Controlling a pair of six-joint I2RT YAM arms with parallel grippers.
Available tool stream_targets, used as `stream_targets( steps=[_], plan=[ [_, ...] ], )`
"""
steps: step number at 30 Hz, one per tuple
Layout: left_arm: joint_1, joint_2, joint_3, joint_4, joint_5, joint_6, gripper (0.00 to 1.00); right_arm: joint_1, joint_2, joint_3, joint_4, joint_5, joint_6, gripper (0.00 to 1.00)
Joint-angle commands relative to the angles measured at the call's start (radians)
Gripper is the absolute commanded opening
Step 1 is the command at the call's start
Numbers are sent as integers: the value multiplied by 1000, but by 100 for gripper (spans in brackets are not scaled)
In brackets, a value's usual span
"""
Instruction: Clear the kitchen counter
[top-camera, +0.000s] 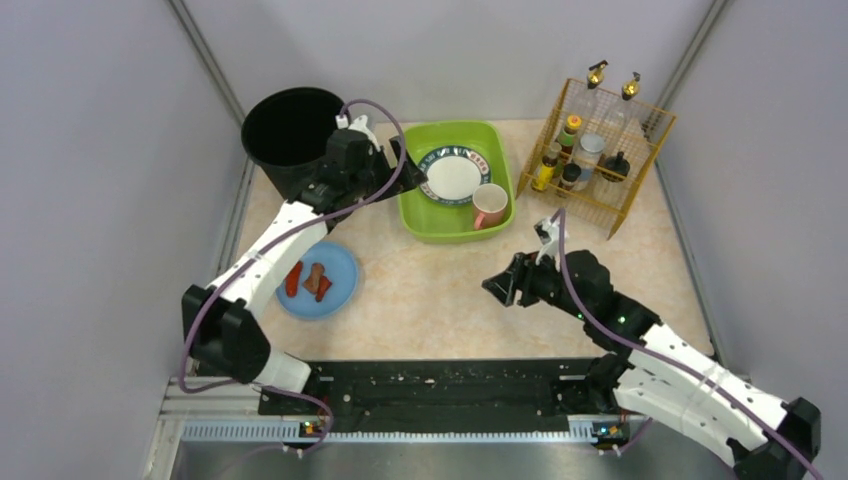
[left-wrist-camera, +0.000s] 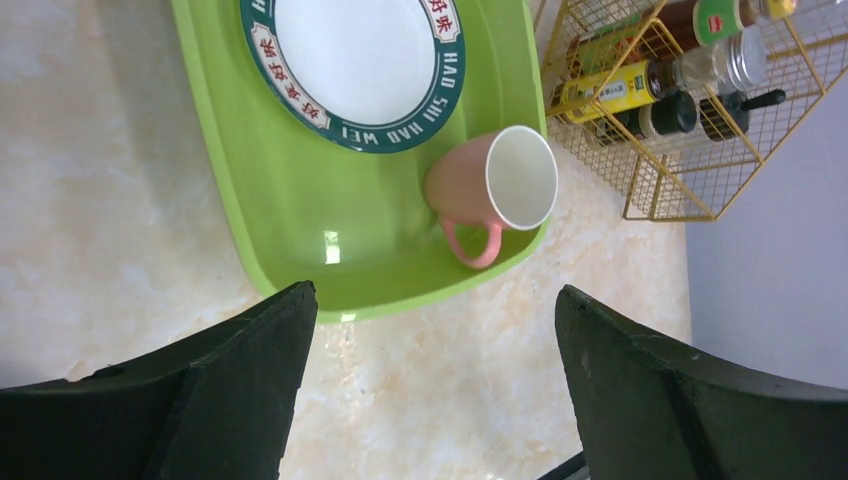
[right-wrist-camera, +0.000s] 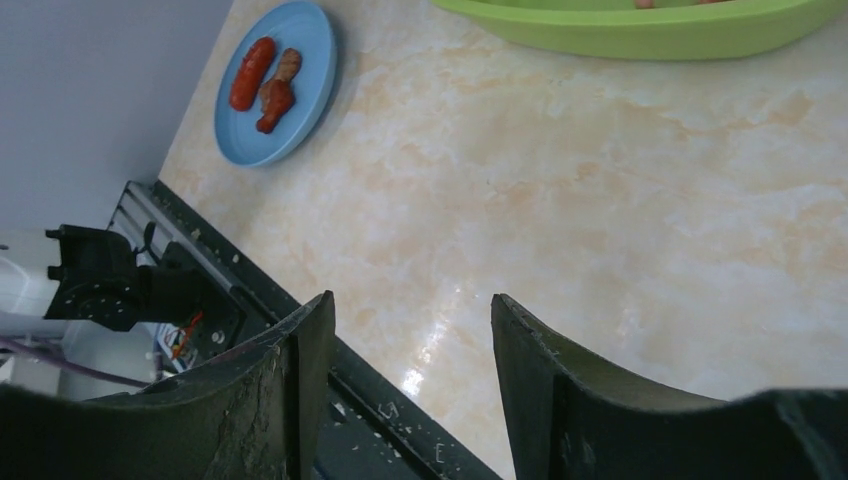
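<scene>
The beige kitchen counter (top-camera: 430, 300) carries a lime-green tub (top-camera: 420, 215) holding a white plate with a dark green rim (top-camera: 453, 176) and a pink mug (top-camera: 489, 205). A blue plate (top-camera: 335, 290) with several reddish food pieces (top-camera: 307, 280) lies at the left. My left gripper (top-camera: 405, 160) is open and empty, raised by the tub's left edge. My right gripper (top-camera: 497, 290) is open and empty above the counter's middle. The left wrist view shows the tub (left-wrist-camera: 300, 210), plate (left-wrist-camera: 355, 55) and mug (left-wrist-camera: 490, 185). The right wrist view shows the blue plate (right-wrist-camera: 300, 100).
A black bin (top-camera: 292, 135) stands at the back left. A yellow wire rack (top-camera: 645, 155) with bottles and jars stands at the back right. A black metal rail (top-camera: 440, 385) runs along the near edge. Grey walls close in both sides.
</scene>
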Motion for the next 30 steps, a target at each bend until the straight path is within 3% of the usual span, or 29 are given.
stream_targets(
  steps=[1,8,18,26,30],
  plan=[
    [-23,-147,-104,-6,-63,59,93,-11,67,24,176,-123,15,58],
    [-37,-362,-284,-44,-124,42,90,60,281,58,361,-171,45,58],
    [-37,-667,-399,-185,-261,63,90,154,678,199,558,-211,107,59],
    [-35,-868,-474,-284,-377,59,88,198,944,333,629,-184,183,59],
    [-35,-928,-513,-297,-383,63,88,229,1073,460,576,-152,163,58]
  ],
)
